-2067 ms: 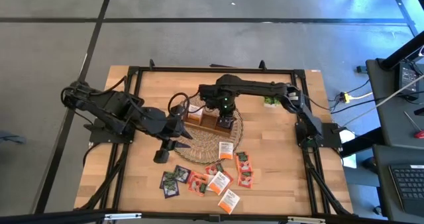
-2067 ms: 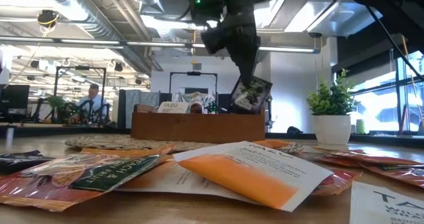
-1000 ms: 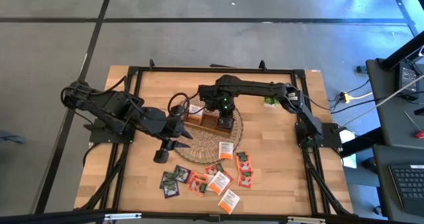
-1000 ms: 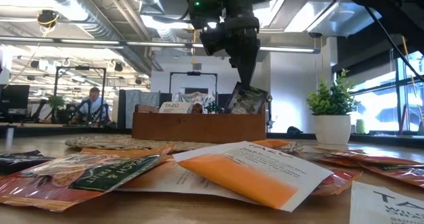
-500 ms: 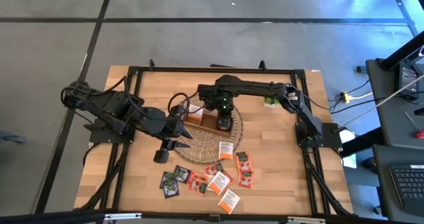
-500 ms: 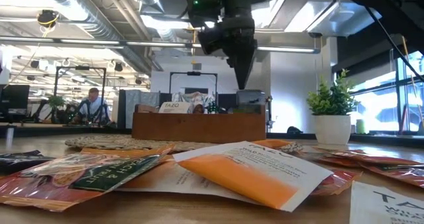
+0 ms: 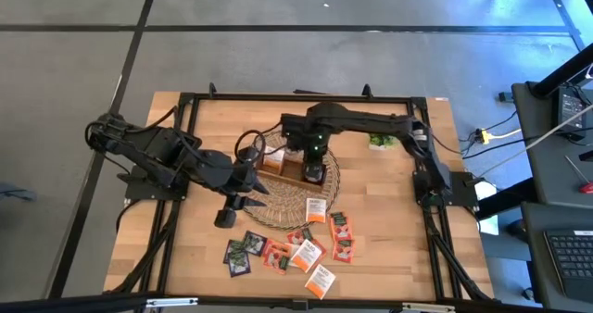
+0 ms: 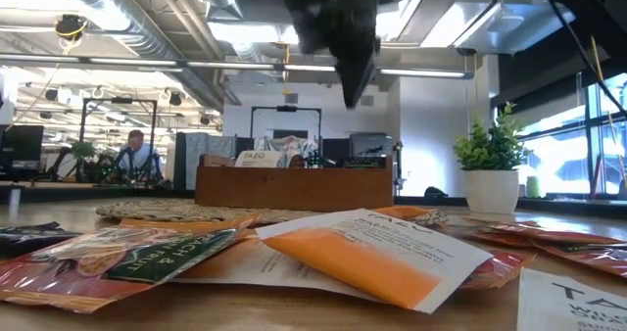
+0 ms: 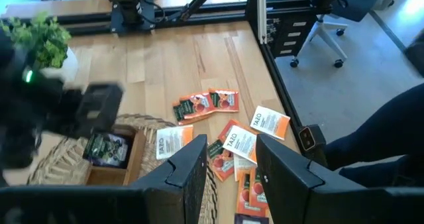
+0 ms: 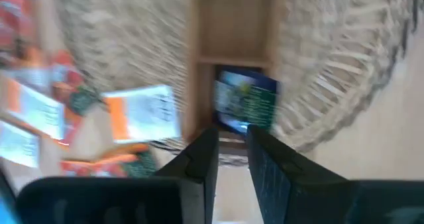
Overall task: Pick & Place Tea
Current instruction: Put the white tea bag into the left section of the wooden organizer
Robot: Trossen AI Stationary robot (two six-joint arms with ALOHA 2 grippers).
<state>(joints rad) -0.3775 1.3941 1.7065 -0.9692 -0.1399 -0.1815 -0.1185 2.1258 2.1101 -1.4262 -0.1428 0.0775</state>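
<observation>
Overhead, much of the wooden tray [image 7: 289, 168] is being covered by the right arm, so only part of its compartments is being seen; the right gripper [image 7: 315, 172] is being held just above the tray's end compartment, its fingers [image 10: 199, 159] standing a narrow gap apart with nothing between them. A dark green-black sachet [image 10: 245, 104] is lying in that end compartment below the fingers, apart from them, though its print is being blurred in the right wrist view. From the level view the tray's front wall [image 8: 294, 187] is being shown, and a white TAZO sachet and the top of the dark sachet are showing above it. The left gripper [image 7: 252, 185] is being kept at the edge of the woven mat [image 7: 278, 211], beside the tray, its fingers [image 9: 192, 168] parted fairly wide and holding nothing. Other tea sachets [image 7: 296, 248] are lying scattered and partly overlapping on the counter [image 7: 389, 257] near its front edge, several being overlapped so that an exact count cannot be made. A small potted plant [image 7: 378, 141] is standing behind the right arm, partly hidden. Bare counter is being left open to the right of the sachets and along the far side.
</observation>
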